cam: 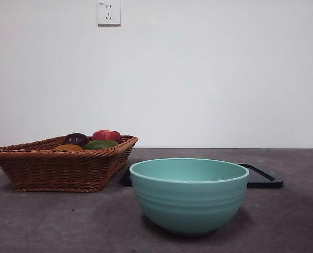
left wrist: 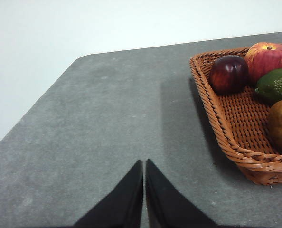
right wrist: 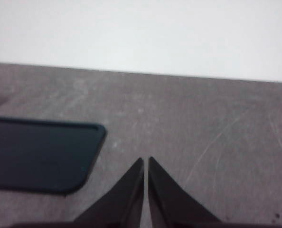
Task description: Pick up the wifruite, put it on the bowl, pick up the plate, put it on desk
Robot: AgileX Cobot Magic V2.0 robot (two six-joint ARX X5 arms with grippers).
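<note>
The wifruite (cam: 68, 148), a dull orange-brown fruit, lies in a wicker basket (cam: 51, 171) at the left; it also shows at the frame edge in the left wrist view (left wrist: 281, 124). The teal bowl (cam: 189, 194) stands empty at the front centre of the desk (cam: 67, 221). Behind it lies the plate (cam: 262, 176), a flat black one with rounded corners, also seen from the right wrist (right wrist: 41, 152). My left gripper (left wrist: 144, 164) is shut and empty over bare desk beside the basket. My right gripper (right wrist: 145, 161) is shut and empty, beside the plate. Neither arm shows in the front view.
The basket also holds a dark purple fruit (left wrist: 229, 73), a red fruit (left wrist: 268, 58) and a green fruit (left wrist: 276, 84). A white wall with a socket (cam: 108, 12) rises behind the desk. The desk's rounded corner (left wrist: 79, 59) lies beyond the left gripper.
</note>
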